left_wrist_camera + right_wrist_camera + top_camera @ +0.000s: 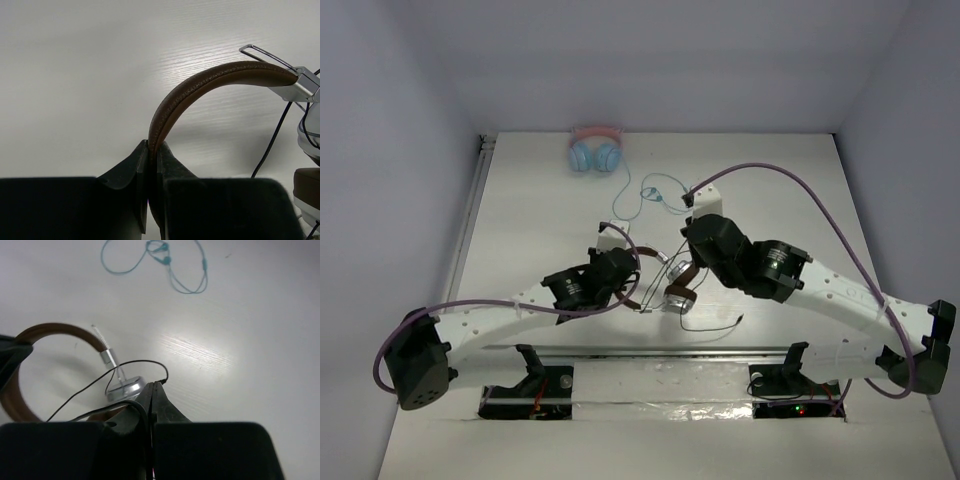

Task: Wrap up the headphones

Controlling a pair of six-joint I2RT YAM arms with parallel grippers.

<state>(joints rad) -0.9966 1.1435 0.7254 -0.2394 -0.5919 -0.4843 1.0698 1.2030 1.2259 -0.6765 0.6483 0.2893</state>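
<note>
- Left wrist: left gripper (152, 154) is clamping the headphones (301, 88) by the stiff headband (200, 82), likely the surest hold
- Right gripper (154, 391) is pinching the thin cable (131, 363), likely limp, slippery

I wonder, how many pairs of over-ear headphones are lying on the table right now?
1. The brown-and-silver over-ear headphones are held above the middle of the white table; the pink-and-light-blue headphones sit at its far edge. None appears hidden.
</note>
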